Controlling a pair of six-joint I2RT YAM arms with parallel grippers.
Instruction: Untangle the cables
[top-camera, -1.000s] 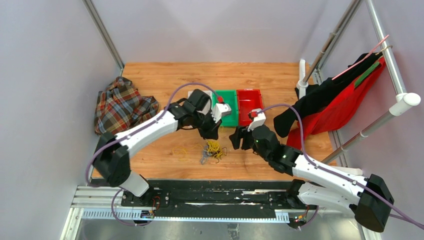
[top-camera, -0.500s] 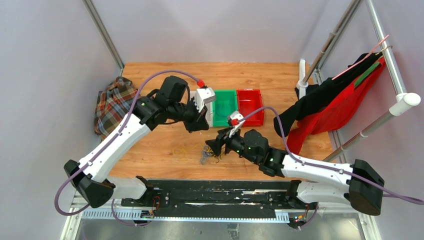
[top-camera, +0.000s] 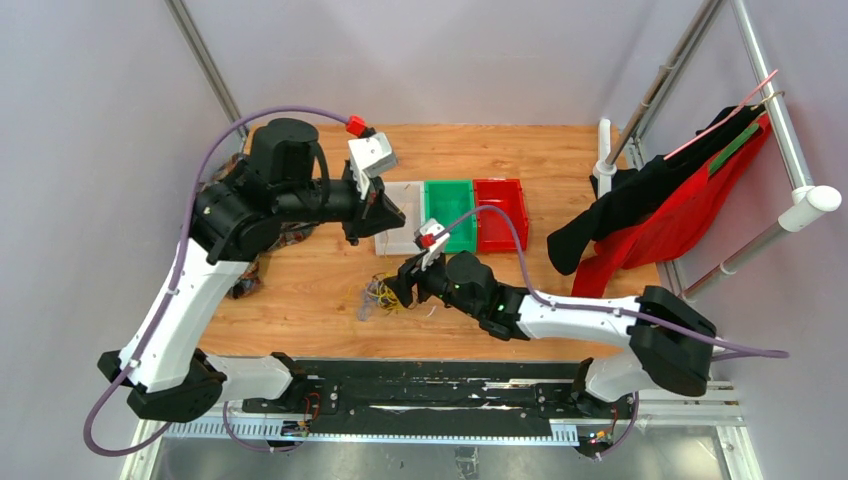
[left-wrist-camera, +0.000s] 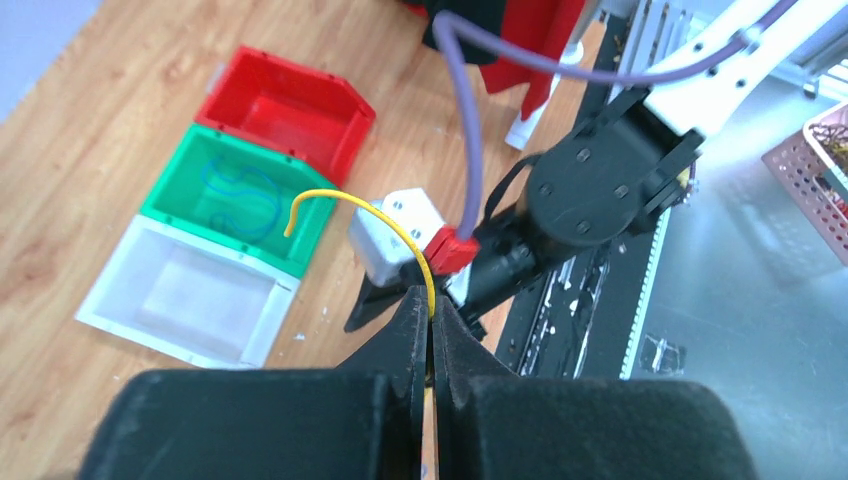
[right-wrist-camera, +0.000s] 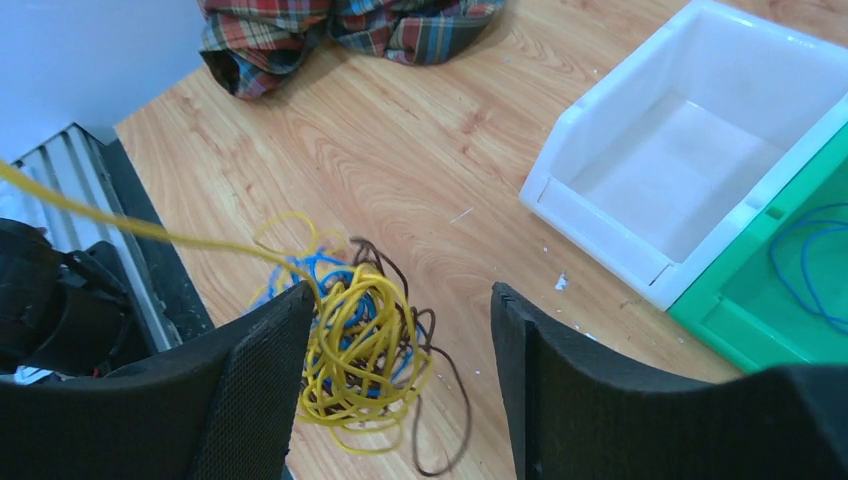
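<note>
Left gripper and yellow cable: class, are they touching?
Touching. The left wrist view shows the left gripper pinched shut on the yellow cable, which arcs out from between its fingertips.

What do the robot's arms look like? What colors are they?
Both the left arm and the right arm have smooth white tubes joined by chunky black round joints. A thick purple hose loops along each one and ends in a red plug beside a small white camera box. The jaws are black, with bumpy, mesh-like pads.
</note>
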